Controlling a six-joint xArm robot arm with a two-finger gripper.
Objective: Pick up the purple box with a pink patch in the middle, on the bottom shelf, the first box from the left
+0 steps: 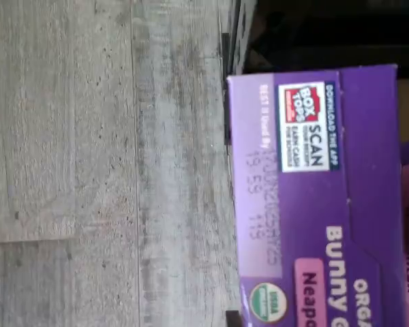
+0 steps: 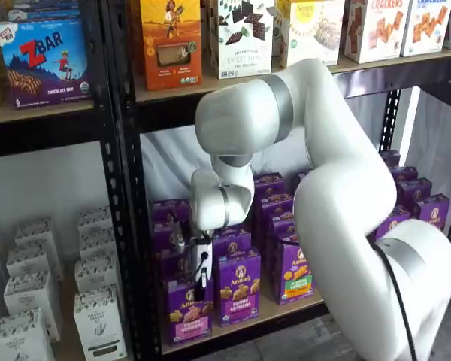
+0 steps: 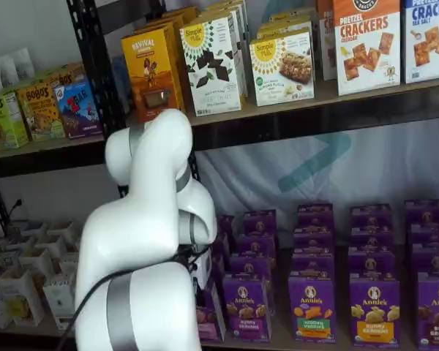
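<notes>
The purple box (image 2: 186, 312) with a pink band stands upright at the front left of the bottom shelf (image 2: 286, 310). My gripper (image 2: 201, 277) hangs right over its top, with a black finger reaching down in front of its upper edge. No gap or grip shows from this side. The wrist view shows the box (image 1: 313, 218) close up, with its top flap and a pink patch. In a shelf view my own arm covers the gripper, and only a strip of the box (image 3: 207, 316) shows beside it.
A purple carton with a darker band (image 2: 238, 289) stands just right of the box, followed by one with a green-orange band (image 2: 293, 271). A black rack post (image 2: 124, 226) stands just left. White cartons (image 2: 98, 316) fill the neighbouring rack. Grey plank floor (image 1: 88, 170) lies below.
</notes>
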